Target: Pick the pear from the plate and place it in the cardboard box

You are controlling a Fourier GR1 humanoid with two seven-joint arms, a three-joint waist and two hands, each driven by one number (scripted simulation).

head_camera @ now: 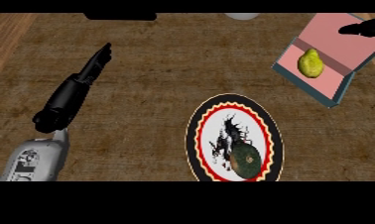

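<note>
1. The pear [310, 63] is lying inside the cardboard box [344, 83], upper right on the surface [161, 79]; placing looks done.
2. The right robot hand [359, 28] is showing only as a dark shape over the box; cannot tell its state.
3. The left robot hand [77, 86] is resting open at left, fingers straight.
4. The plate [196, 134] is carrying only a dark green fruit [246, 160].
5. Next, likely: right arm pulling clear.

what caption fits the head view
Pear lies in the cardboard box; left hand open over the counter; plate holds a dark green fruit.
</note>
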